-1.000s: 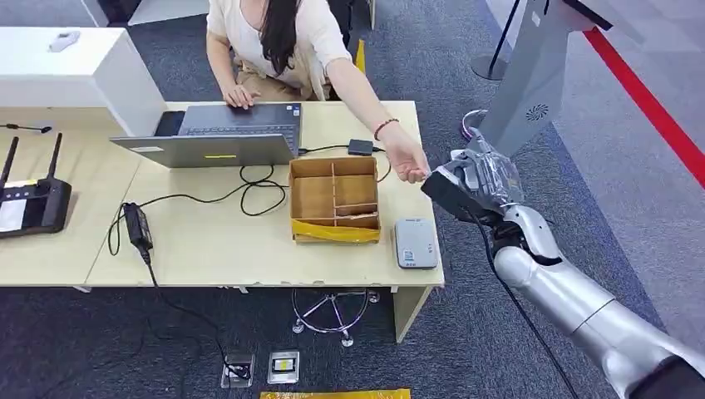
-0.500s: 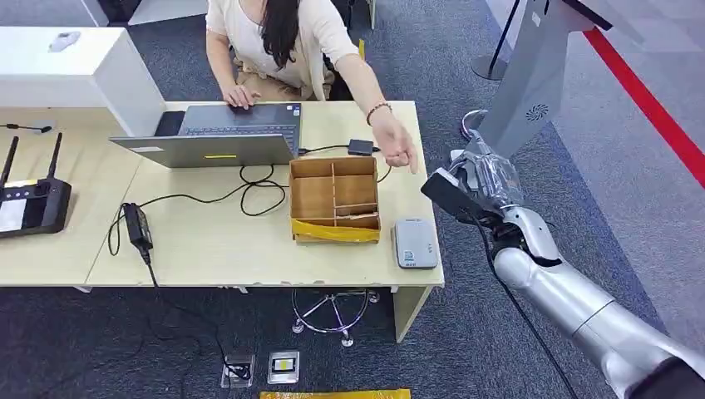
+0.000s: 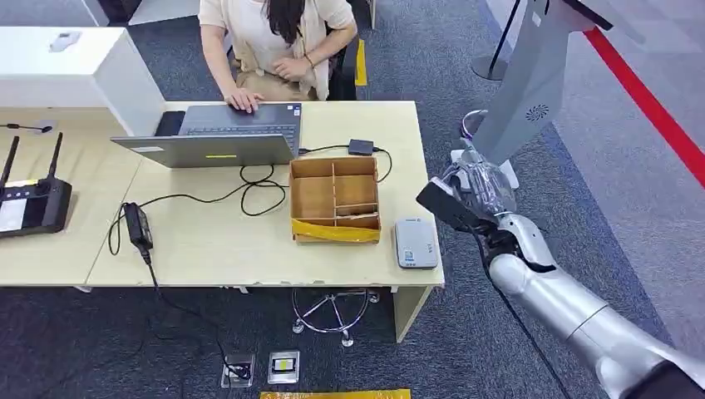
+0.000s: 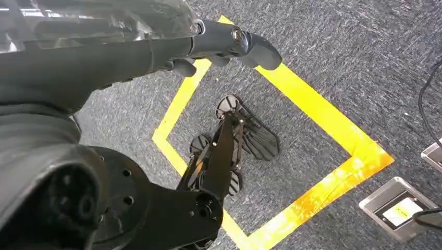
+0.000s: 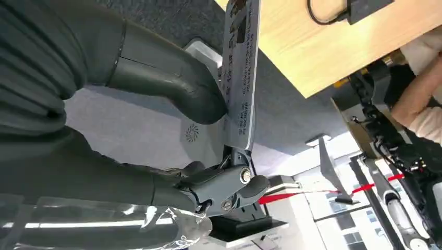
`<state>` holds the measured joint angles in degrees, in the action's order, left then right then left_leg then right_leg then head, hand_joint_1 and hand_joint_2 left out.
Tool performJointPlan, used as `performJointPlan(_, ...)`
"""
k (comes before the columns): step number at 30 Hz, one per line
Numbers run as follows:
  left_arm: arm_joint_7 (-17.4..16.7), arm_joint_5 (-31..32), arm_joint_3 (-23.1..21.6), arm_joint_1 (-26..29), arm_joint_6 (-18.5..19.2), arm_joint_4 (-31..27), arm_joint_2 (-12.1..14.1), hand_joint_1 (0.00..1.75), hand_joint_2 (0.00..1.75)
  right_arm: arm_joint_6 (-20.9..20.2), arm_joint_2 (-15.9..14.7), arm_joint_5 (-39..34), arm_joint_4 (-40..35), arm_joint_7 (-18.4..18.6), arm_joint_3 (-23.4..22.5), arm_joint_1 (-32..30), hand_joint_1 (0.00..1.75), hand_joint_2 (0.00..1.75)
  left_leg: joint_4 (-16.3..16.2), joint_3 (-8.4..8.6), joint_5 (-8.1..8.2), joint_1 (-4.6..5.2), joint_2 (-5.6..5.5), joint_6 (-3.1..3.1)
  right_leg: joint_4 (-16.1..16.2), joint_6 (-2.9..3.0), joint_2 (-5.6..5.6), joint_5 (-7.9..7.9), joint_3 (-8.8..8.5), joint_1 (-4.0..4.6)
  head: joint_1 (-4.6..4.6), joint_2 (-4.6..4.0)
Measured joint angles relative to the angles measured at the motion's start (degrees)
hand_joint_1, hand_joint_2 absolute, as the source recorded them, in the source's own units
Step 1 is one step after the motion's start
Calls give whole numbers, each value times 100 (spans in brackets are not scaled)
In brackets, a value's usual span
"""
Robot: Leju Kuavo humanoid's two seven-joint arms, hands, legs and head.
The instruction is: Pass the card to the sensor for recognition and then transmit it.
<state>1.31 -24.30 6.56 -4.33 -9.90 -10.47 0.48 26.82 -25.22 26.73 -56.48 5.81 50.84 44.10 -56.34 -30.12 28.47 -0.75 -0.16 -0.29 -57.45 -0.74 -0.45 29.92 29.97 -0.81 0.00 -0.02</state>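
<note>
My right hand (image 3: 480,193) hangs just past the right end of the table, holding a light card (image 3: 441,204). In the right wrist view the card (image 5: 240,73) shows printed text and is pinched between the thick thumb (image 5: 172,78) and the darker fingers (image 5: 229,183). The sensor, a flat grey card reader (image 3: 415,243), lies on the table's front right corner, a little to the left of and below the card. My left hand (image 4: 156,44) hangs over the carpet with its fingers stretched out and nothing in them.
On the wooden table (image 3: 208,253) stand a divided cardboard box (image 3: 334,199), a laptop (image 3: 218,137), cables and a power brick (image 3: 136,225). A person (image 3: 274,37) sits behind the laptop. A grey kiosk post (image 3: 532,75) rises right behind my right hand.
The person's outstretched arm has pulled back from the table's right end to their body. My right hand, with the card in it, has shifted slightly left and down towards the table.
</note>
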Motion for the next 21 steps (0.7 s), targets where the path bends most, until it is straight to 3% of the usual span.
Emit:
performJointPlan(11, -11, -136, -2, -1, -72, 0, 0, 0, 0, -92, 356, 29, 726, -354, 151, -53, 175, 175, 0, -1, 0, 0, 0, 0, 0, 0, -2, 0, 0, 0, 0, 0)
performJointPlan(21, -11, -144, -2, -1, -74, 0, 0, 0, 0, -155, 553, 31, 1100, -444, 216, -52, 175, 175, 0, 0, 0, 0, 0, 0, 0, 0, 0, 0, 0, 0, 0, 0)
